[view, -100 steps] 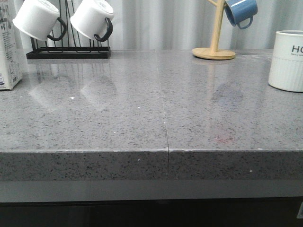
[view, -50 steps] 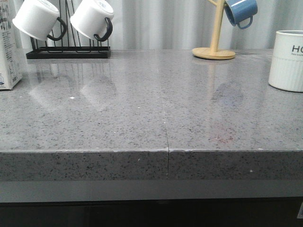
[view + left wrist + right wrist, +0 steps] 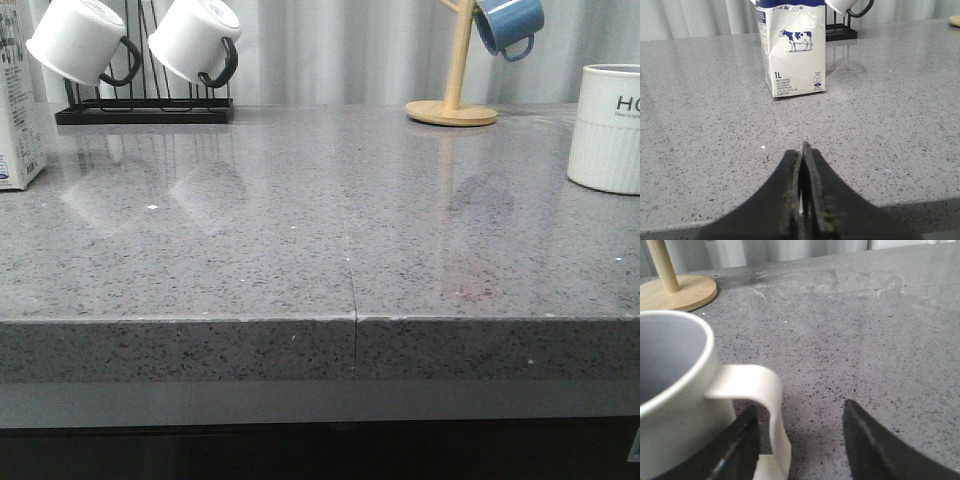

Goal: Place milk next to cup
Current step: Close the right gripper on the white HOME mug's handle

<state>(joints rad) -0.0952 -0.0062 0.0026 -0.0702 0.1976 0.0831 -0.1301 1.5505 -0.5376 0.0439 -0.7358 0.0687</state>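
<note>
- The milk (image 3: 18,100) stands upright at the far left edge of the grey counter (image 3: 300,240). It is only partly in the front view. The wrist view shows its cow picture (image 3: 796,40) and the blue band on top.
- The left gripper (image 3: 802,165) is low, near the counter's front edge, and it points straight at the milk. Its two fingers are pressed together and hold nothing. It is well apart from the milk.
- What could go wrong here: the fingers are closed, so if the arm goes forward like this it may bump the tall milk and knock it over. They need to spread wide first.
- Behind the milk are two white mugs (image 3: 80,40) on a black rack (image 3: 145,112). A push that goes too far could shove the milk into the rack.
- Further right is a wooden stand (image 3: 455,90) with a blue mug (image 3: 508,25) hanging on it.
- The cup (image 3: 606,125) sits at the far right, a long way from the milk. Carrying the milk that far, a loose grip could let it slip or tip.
- The right gripper (image 3: 800,440) is right beside the cup. Its fingers are spread apart and hold nothing, but the cup's handle (image 3: 757,390) sits between them. If this arm moves or shuts, it could drag the cup away.
</note>
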